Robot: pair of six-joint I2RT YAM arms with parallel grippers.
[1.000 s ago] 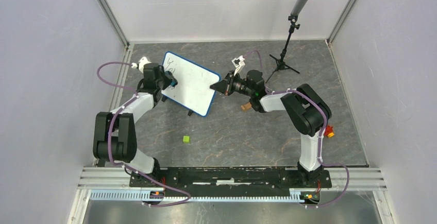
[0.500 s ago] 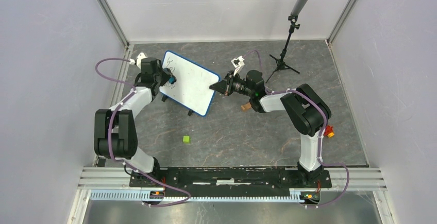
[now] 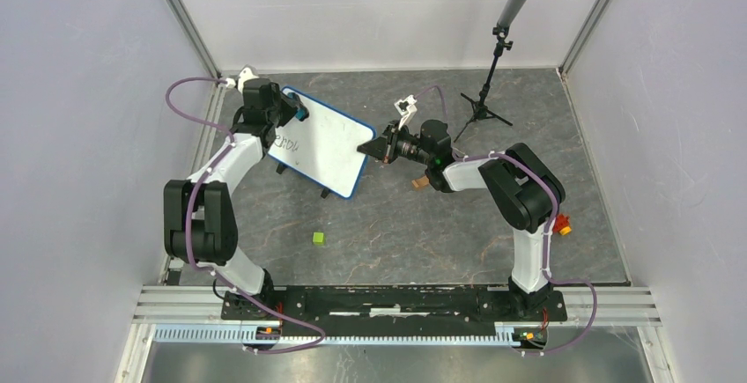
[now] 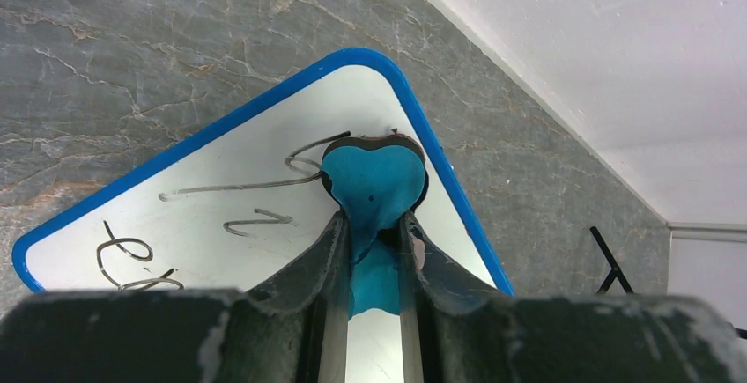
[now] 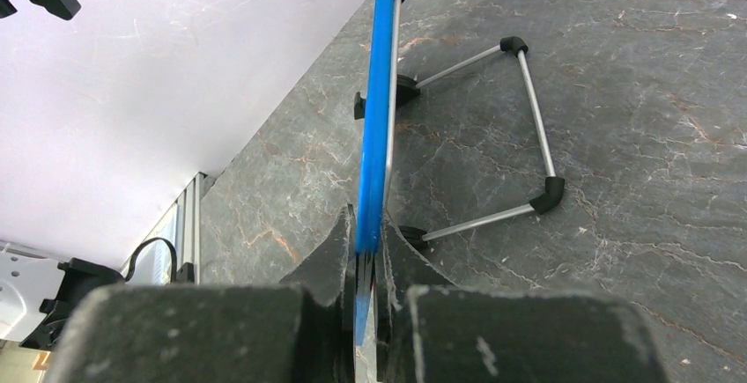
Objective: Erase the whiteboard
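The whiteboard (image 3: pixel 324 143), white with a blue frame, stands propped at the back left of the table. My left gripper (image 3: pixel 299 113) is at its far left corner, shut on a blue eraser (image 4: pixel 372 179) whose pad presses the board (image 4: pixel 220 198). Black handwriting (image 4: pixel 255 185) lies to the left of the eraser; more writing (image 3: pixel 286 143) shows near the board's left edge. My right gripper (image 3: pixel 371 148) is shut on the board's right edge. In the right wrist view that blue edge (image 5: pixel 377 92) runs straight up from between my right gripper's (image 5: pixel 367 235) jaws.
A wire stand (image 5: pixel 528 136) with black feet props the board from behind. A microphone on a tripod (image 3: pixel 493 57) stands at the back right. A small green cube (image 3: pixel 318 238) lies nearer the front, a brown piece (image 3: pixel 422 182) under the right arm, an orange piece (image 3: pixel 562 224) by its elbow.
My left gripper slid the eraser from the board's left middle up to its far left corner, uncovering writing by the left edge. The right gripper and the board stayed still.
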